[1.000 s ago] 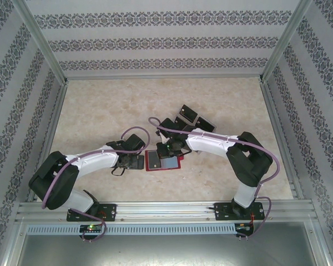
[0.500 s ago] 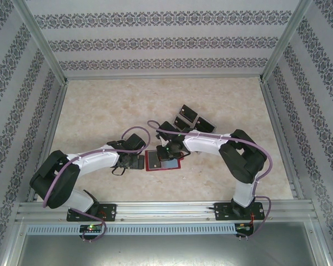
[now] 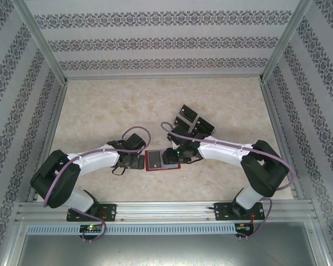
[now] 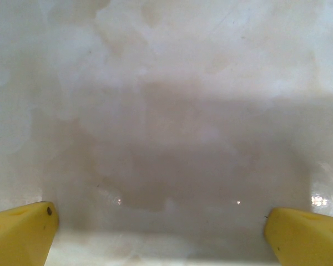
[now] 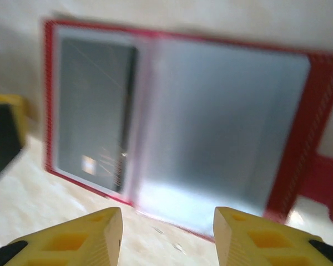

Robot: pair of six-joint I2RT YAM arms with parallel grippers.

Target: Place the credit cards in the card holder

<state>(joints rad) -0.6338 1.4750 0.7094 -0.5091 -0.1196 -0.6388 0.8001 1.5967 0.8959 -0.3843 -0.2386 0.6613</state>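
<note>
The card holder (image 3: 155, 160) lies open on the table, red with greyish clear sleeves (image 5: 227, 122). A dark credit card (image 5: 94, 105) sits inside its left sleeve. Its red snap tab (image 5: 324, 177) sticks out on the right. My right gripper (image 5: 166, 238) is open just off the holder's near edge, with nothing between its yellow fingers. From above, the right gripper (image 3: 173, 157) stands over the holder's right half. More black credit cards (image 3: 187, 113) lie loose behind it. My left gripper (image 4: 164, 235) is wide open over bare table, just left of the holder (image 3: 137, 162).
The marble-patterned table (image 3: 100, 111) is fenced by aluminium rails (image 3: 47, 144) and patterned walls. Free room lies at the back left and at the front right of the table.
My right gripper was shut over the card holder and has now opened. Its arm has swung out to the right. The left arm has not moved.
</note>
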